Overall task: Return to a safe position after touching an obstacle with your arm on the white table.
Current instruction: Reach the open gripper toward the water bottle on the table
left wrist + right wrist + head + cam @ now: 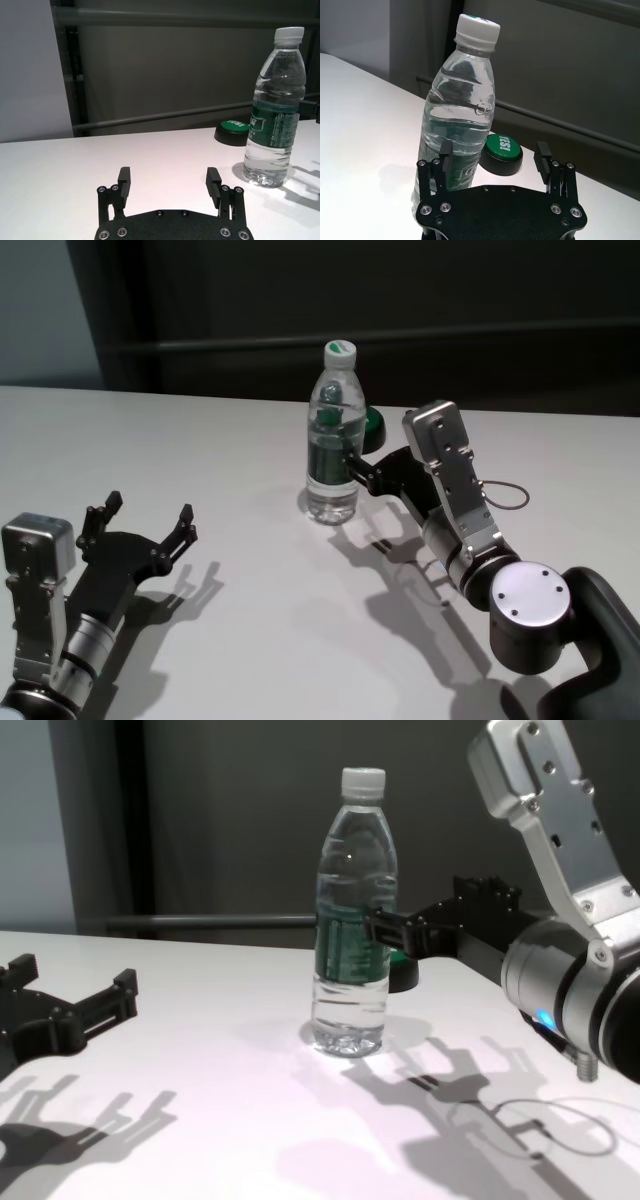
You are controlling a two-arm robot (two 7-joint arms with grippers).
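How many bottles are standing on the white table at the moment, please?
1. A single water bottle stands upright mid-table on the white table, just left of the open right gripper and in front of a green-topped button.

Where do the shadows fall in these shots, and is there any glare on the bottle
Head view: the bottle and right claw cast dark shadows toward the camera on the white table; the open left claw throws its own beside it. Chest view: overlapping claw shadows spread across the near table. Right wrist view: small highlights on the clear plastic, no washed-out glare.
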